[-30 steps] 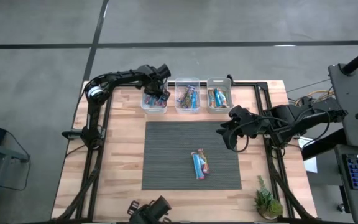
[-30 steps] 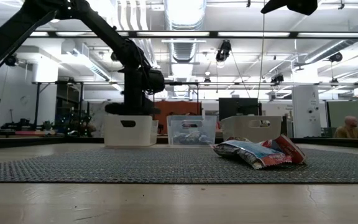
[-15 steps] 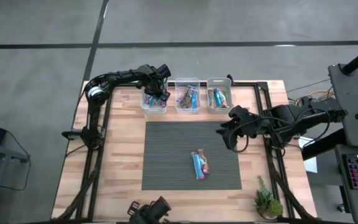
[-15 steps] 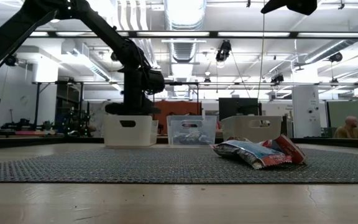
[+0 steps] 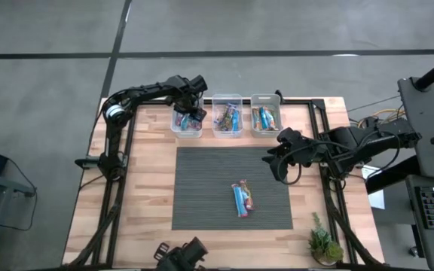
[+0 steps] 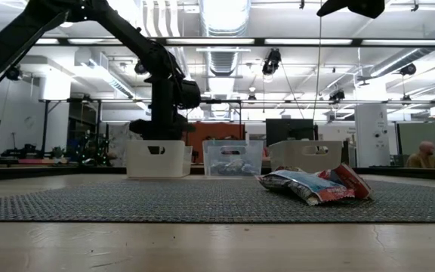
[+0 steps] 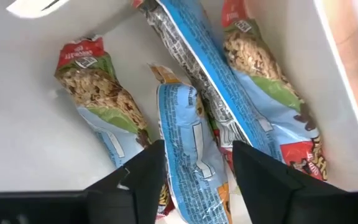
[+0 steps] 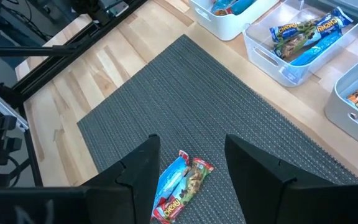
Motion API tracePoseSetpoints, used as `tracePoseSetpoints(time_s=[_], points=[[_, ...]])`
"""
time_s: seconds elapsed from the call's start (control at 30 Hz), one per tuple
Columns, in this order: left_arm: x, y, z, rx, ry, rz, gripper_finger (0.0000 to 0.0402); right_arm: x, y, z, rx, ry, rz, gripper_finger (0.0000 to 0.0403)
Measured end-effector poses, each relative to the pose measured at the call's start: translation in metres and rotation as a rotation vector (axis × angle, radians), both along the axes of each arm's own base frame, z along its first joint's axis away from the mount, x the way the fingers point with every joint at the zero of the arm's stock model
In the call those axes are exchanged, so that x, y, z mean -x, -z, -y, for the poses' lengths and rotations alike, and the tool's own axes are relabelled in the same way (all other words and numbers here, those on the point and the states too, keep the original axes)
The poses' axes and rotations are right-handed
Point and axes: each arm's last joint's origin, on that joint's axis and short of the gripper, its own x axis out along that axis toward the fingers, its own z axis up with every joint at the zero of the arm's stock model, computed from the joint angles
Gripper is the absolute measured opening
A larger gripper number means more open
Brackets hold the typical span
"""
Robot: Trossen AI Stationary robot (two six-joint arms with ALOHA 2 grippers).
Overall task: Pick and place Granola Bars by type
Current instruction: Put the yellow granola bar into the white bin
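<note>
three bins point(image 5: 225, 120), two granola bars point(image 5: 242, 198) on mat; both arms' fingers spread.

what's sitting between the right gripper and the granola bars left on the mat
Nothing: only bare grey mat lies between the open right gripper and the granola bars, as the high view and the right wrist view show.
</note>
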Motion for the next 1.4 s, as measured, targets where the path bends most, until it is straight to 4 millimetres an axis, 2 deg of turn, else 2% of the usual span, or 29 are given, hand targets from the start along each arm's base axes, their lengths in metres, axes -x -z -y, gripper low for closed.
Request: tracePoseSetpoints(time_s=[0.8,1.17,1.4], points=[[0.01,0.03,0.01,0.043,-0.023,-0.047,0.0176,0.0,0.0,0.0,0.008,-0.007,-0.001,0.0171],[0.008,0.027,0.01,0.052,-0.033,-0.031,0.0102,0.0,0.0,0.0,0.014,-0.012,-0.004,0.0171],[0.004,0.015,0.007,0.034,-0.023,-0.014,0.0092,0.0,0.0,0.0,0.022,-0.019,-0.006,0.0171]])
